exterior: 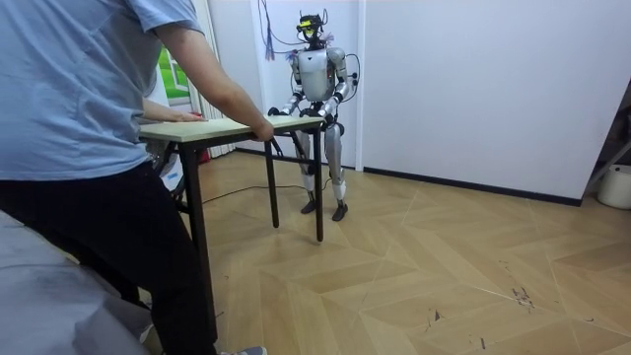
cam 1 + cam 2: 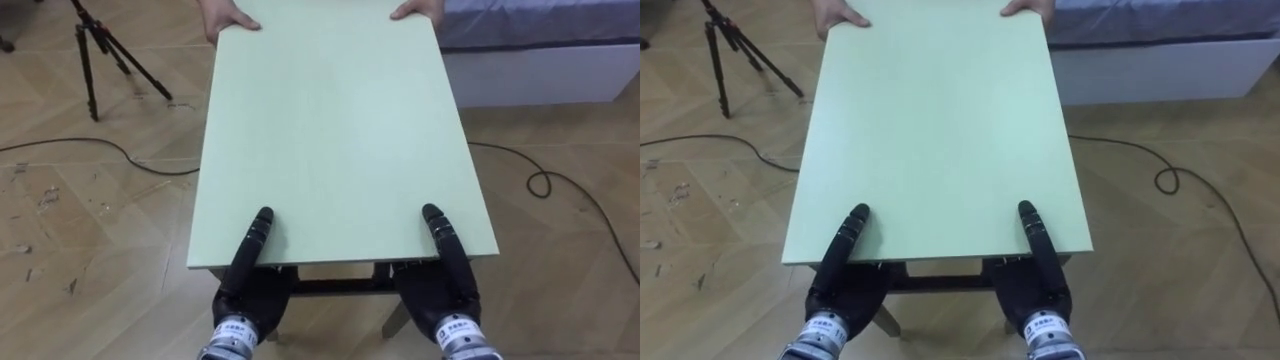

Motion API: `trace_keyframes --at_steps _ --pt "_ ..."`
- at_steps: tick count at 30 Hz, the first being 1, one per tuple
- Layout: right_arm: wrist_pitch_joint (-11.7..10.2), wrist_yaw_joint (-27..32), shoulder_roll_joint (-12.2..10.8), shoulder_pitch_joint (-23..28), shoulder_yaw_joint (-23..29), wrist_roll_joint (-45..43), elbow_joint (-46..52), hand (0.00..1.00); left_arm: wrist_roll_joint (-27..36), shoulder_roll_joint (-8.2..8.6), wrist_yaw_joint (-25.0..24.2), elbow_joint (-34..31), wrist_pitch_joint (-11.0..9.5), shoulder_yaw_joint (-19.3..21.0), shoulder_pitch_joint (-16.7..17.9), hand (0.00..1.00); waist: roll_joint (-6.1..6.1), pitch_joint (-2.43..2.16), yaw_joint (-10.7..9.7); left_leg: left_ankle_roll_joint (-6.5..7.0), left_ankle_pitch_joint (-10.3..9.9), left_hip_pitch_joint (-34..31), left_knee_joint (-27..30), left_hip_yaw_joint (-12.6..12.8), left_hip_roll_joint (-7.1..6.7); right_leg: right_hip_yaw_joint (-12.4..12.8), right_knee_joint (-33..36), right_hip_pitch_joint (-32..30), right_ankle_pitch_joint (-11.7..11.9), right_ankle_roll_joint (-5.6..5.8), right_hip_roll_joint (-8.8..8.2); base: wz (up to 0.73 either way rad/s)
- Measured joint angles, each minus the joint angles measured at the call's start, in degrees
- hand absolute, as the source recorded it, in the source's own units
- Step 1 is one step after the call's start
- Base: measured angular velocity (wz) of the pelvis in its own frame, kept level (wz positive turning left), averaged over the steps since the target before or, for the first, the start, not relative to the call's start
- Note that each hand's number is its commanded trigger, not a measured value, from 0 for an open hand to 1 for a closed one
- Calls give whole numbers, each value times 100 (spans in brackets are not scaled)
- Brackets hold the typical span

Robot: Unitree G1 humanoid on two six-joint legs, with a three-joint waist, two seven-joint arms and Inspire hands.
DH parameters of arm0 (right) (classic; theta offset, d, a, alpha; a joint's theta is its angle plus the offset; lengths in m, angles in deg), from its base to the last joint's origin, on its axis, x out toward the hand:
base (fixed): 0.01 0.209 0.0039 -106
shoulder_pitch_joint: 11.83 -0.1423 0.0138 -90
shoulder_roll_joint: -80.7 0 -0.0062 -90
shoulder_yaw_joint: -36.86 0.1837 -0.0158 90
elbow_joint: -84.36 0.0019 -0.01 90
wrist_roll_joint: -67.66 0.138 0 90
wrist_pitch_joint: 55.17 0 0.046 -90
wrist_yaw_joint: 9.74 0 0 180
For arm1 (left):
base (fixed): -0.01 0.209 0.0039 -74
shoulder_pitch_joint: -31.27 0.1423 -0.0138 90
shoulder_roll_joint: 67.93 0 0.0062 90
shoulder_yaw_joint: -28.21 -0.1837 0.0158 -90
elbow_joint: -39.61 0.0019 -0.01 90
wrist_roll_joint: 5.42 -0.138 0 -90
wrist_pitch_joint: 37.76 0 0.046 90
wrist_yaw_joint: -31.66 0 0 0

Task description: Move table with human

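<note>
Subject of inspection: the table (image 2: 330, 130), a pale green rectangular top on dark legs, over a wooden parquet floor (image 2: 90, 230). In the room view the table sits between the robot, upright at one short end, and a person (image 1: 89, 148) at the opposite short end.

Left hand (image 2: 248, 292): at the table's near edge, toward its left corner. One dark digit lies straight on top of the board, pointing toward the table's far end; the palm sits below the edge. The remaining fingers are hidden under the top, so their closure cannot be told.

Right hand (image 2: 442, 290): at the table's near edge, toward its right corner, in the mirrored posture, one digit flat on the top. Grip cannot be told for the same reason.

The person's hands (image 2: 230, 18) hold the table's far edge, one at each corner.

A tripod (image 2: 100, 50) stands off the table's far-left corner. A bed (image 2: 540, 50) lies beyond its far-right corner.
</note>
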Motion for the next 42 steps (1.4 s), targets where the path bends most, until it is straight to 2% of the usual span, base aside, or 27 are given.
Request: trace_keyframes --at_steps 8,12,13,16,18,20,21,22,23,24,26,27,28,30,31,32,33,36,37,38,39,40,41,42 --pt "-106 -6 12 16 -88 33 27 100 3 -18 4 -102 -46 -29 72 100 -57 26 26 -2 -2 -80 69 13 8 1 14 -56 0 -1 1 0" --pt "-132 -22 16 72 -95 16 65 100 2 -27 4 -154 -58 -73 120 100 -107 29 26 -39 -25 -271 399 12 47 13 160 -160 -4 -14 12 0" --pt "-132 -47 25 92 -104 17 61 100 7 -45 3 -156 -91 -102 136 100 -115 30 45 -101 -69 -404 669 18 97 20 263 -221 -17 -39 35 -6" --pt "-118 -59 25 93 -107 25 60 100 7 -66 3 -176 -100 -108 140 100 -154 31 219 -125 -84 -817 1425 11 197 31 415 -381 -27 -149 90 -23" --pt "-148 -63 36 106 -156 18 55 100 23 -72 3 -175 -101 -106 166 100 -149 31 355 -130 -82 -1210 2168 -66 335 66 382 -418 -59 -313 218 -23" --pt "-152 -96 78 114 -161 22 50 100 38 -66 -3 -177 -101 -108 178 100 -106 23 379 -228 -71 -1512 2675 -65 506 -105 428 -570 -110 -446 250 -6" --pt "-145 -121 101 133 -167 23 38 100 71 -64 -4 -176 -100 -122 218 100 -47 30 443 -257 -97 -1612 3368 26 677 -296 525 -592 -138 -521 298 -35" --pt "-102 -121 104 170 -183 -27 37 100 85 -59 -30 -204 -130 -130 356 100 61 -8 458 -286 -114 -1503 3991 31 802 -548 561 -577 -138 -576 366 -37" --pt "-115 -124 100 170 -195 -81 38 100 96 -50 -49 -226 -134 -131 390 100 114 -4 425 -291 -117 -1417 4159 -25 811 -643 588 -585 -132 -602 399 -11" --pt "-170 -163 94 158 -185 -137 42 100 129 -51 -90 -240 -133 -152 381 100 198 19 309 -391 -220 -1184 4165 -85 802 -792 631 -614 -106 -644 461 36" --pt "-192 -229 96 154 -135 -131 43 100 120 -60 -100 -241 -122 -189 312 100 224 21 136 -500 -601 -793 3583 -139 809 -929 847 -844 -101 -652 447 39" --pt "-192 -247 88 148 -119 -131 43 100 124 -74 -101 -250 -120 -204 292 100 251 24 83 -563 -957 -499 2926 -149 784 -968 959 -977 -75 -655 430 17" --pt "-170 -268 75 133 -82 -134 44 100 140 -73 -101 -261 -121 -207 273 100 302 28 -19 -524 -1209 -308 2410 -132 775 -1032 1009 -1112 -35 -650 413 12" --pt "-125 -325 67 105 -11 -150 44 100 147 -82 -101 -264 -121 -226 198 100 360 30 -99 -368 -1371 -240 1838 -134 718 -1067 1079 -1335 103 -620 372 10" --pt "-115 -368 64 77 36 -152 44 100 147 -83 -101 -264 -120 -239 131 100 357 32 -108 -330 -1382 -275 1551 -136 603 -1062 1093 -1521 214 -586 275 4" --pt "-113 -404 62 72 62 -159 45 100 148 -83 -101 -264 -120 -246 110 100 351 29 -114 -183 -1341 -314 1461 -127 536 -1055 1080 -1602 286 -575 218 0" --pt "-96 -433 60 72 87 -169 43 100 157 -84 -101 -264 -120 -257 102 100 343 31 -144 7 -1236 -370 1338 -105 397 -1006 1012 -1689 428 -545 124 -11" --pt "-70 -458 59 75 91 -180 -38 100 174 -64 -101 -188 -123 -267 126 100 311 49 -136 171 -1039 -413 1249 74 142 -822 883 -1752 784 -479 -56 -19" --pt "-11 -458 59 91 99 -182 -56 100 175 -65 -102 -174 -123 -256 172 100 267 50 -126 238 -974 -420 1229 153 42 -744 861 -1789 918 -445 -127 -22" --pt "9 -458 60 114 107 -208 -60 100 175 -65 -104 -161 -120 -259 196 100 254 46 -134 275 -930 -451 1229 173 -5 -715 820 -1787 1001 -428 -162 -19" --pt "63 -459 58 147 138 -243 -53 100 177 -56 -108 -158 -112 -263 241 100 224 38 -142 354 -850 -514 1226 241 -71 -603 675 -1797 1219 -348 -195 -18" --pt "169 -459 61 150 193 -266 -54 100 285 -74 -117 -162 -107 -267 271 100 199 30 -139 432 -762 -615 1226 322 -113 -413 481 -1830 1505 -154 -194 -16" --pt "205 -459 59 151 220 -304 -54 100 330 -104 -120 -165 -96 -289 273 100 193 29 -149 475 -715 -673 1226 357 -123 -280 442 -1857 1609 -9 -204 7" --pt "228 -459 37 192 252 -350 -50 100 378 -151 -121 -164 -64 -323 280 100 156 20 -201 522 -622 -760 1222 640 -86 -170 786 -1955 1475 231 -345 59"
